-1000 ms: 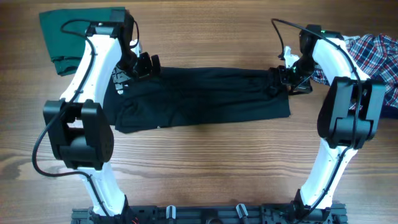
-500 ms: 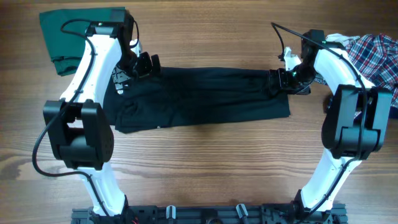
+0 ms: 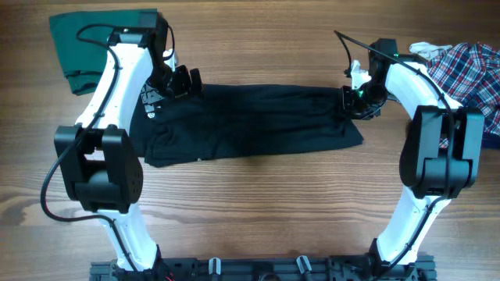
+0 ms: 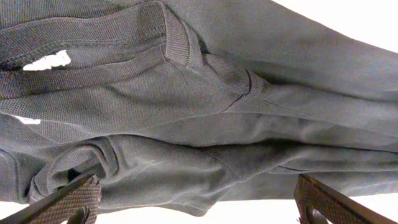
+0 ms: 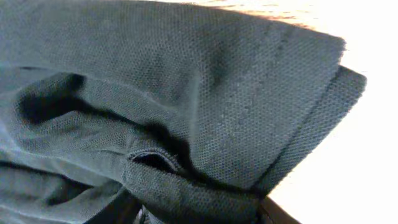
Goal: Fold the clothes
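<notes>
The clothes (image 3: pixel 250 121), a black polo shirt, lie in a long folded band across the middle of the table. My left gripper (image 3: pixel 183 80) hovers open at the band's far left corner, by the collar. In the left wrist view its two fingers (image 4: pixel 69 200) straddle the shirt's (image 4: pixel 205 112) near edge, and a white neck label (image 4: pixel 46 60) shows at upper left. My right gripper (image 3: pixel 353 101) sits on the band's far right corner. The right wrist view shows my right gripper (image 5: pixel 199 214) closing on a bunched roll of the hem (image 5: pixel 186 81).
A green garment (image 3: pixel 82 39) lies at the far left corner, behind the left arm. A red-white-blue plaid shirt (image 3: pixel 469 66) is heaped at the far right, just beyond the right arm. Bare wood runs along the front of the table.
My right gripper shifted slightly left onto the shirt's right corner and began closing on the fabric. The left arm stayed put.
</notes>
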Controlling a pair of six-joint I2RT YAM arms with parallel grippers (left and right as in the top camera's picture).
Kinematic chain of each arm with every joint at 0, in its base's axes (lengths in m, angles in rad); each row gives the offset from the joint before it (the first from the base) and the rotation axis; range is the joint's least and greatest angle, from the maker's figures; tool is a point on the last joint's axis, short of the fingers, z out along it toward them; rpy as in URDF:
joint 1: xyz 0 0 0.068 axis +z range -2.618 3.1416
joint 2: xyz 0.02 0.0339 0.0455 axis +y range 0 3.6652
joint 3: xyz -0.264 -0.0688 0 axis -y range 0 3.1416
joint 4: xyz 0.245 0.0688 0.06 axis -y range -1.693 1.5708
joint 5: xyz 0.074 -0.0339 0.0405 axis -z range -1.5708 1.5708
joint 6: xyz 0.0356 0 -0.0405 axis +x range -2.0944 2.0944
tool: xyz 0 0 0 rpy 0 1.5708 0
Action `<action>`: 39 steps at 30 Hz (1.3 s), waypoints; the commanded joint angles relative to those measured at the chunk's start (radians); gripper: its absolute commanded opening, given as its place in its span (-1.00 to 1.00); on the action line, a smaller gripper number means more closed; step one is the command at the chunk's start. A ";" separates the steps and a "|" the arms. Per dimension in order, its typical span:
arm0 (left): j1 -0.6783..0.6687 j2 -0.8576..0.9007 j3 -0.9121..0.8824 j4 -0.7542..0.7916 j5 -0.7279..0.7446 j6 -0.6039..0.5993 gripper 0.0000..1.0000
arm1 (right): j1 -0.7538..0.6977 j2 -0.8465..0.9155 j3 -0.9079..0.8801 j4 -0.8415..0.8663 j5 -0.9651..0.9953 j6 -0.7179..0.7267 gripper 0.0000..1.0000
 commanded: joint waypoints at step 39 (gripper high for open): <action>0.003 -0.003 -0.008 -0.003 0.012 0.021 1.00 | -0.215 0.111 0.152 -0.212 0.290 0.227 -0.91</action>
